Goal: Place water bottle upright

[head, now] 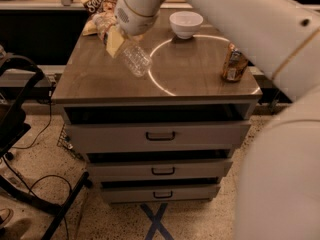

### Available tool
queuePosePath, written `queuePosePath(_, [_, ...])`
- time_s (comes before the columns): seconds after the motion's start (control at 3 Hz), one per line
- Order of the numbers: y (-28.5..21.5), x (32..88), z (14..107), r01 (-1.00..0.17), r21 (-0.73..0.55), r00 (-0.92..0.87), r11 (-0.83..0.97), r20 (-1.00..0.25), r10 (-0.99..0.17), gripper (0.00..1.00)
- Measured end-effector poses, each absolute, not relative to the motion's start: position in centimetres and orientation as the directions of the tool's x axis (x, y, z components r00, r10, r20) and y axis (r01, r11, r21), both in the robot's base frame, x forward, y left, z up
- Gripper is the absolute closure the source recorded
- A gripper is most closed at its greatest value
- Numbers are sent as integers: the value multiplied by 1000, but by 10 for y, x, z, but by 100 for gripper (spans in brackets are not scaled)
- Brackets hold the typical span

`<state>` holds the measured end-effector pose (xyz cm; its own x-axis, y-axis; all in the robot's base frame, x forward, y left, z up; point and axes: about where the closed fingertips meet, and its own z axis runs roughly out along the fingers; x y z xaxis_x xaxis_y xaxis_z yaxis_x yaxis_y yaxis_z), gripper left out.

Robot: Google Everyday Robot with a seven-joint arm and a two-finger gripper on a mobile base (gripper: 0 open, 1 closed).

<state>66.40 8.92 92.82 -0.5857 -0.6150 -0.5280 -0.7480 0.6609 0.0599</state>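
The water bottle (135,60) is a clear ribbed plastic bottle. It is held tilted over the left part of the brown table top (190,79), its bottom end pointing down and to the right. Whether that end touches the surface I cannot tell. My gripper (117,43) is shut on the bottle's upper part, and a yellowish finger pad (114,45) lies across it. The cap end sticks out past the gripper to the upper left. My white arm (240,14) reaches in from the upper right.
A white bowl (186,23) stands at the table's back centre. A golden-brown can (234,64) stands near the right edge. A snack bag (97,1) lies at the back left. Three drawers (160,135) are below. A black chair frame (20,134) stands at the left.
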Motion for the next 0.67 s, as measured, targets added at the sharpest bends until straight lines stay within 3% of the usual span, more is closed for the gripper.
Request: queuePosePath(0.67, [56, 651, 917, -760, 142, -489, 635, -768, -413, 100])
